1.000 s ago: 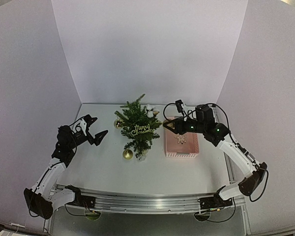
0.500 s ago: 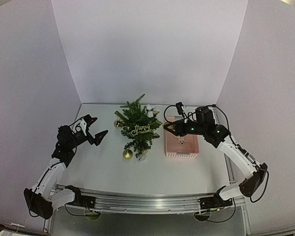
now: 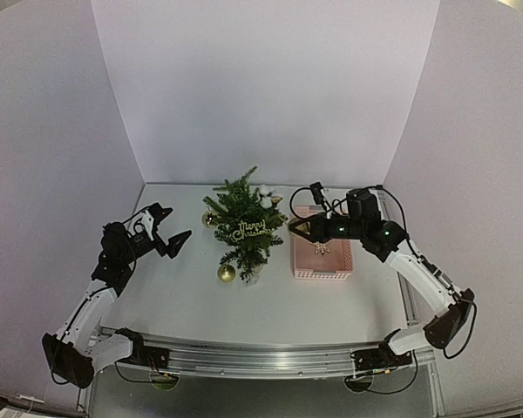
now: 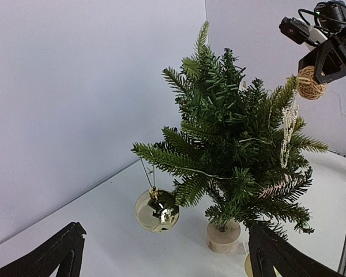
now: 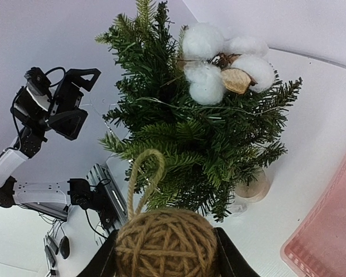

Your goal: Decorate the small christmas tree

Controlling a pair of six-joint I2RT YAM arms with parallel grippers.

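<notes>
Two arms reach over the white worktop (image 3: 183,296), and between them stands the small dark green artificial christmas tree (image 3: 244,225). It is upright on its pale round base, just left of the pink plastic basket (image 3: 342,261). The right tool (image 3: 298,228) is clamped on a brown ball of twine with a loop on top (image 5: 166,242) and holds it close to the branch tips on the tree's right side; whether it touches them I cannot tell. Compared with one second ago, this tool has shifted only slightly, a little lower in the top view. The tree and the basket have not moved. The left tool (image 3: 170,228) hangs left of the tree with its fingers wide apart and empty, in the same place as before. On the tree hang a shiny gold bauble (image 4: 155,210), a gold "Merry Christmas" sign (image 3: 250,231) and white cotton bolls (image 5: 219,63).
</notes>
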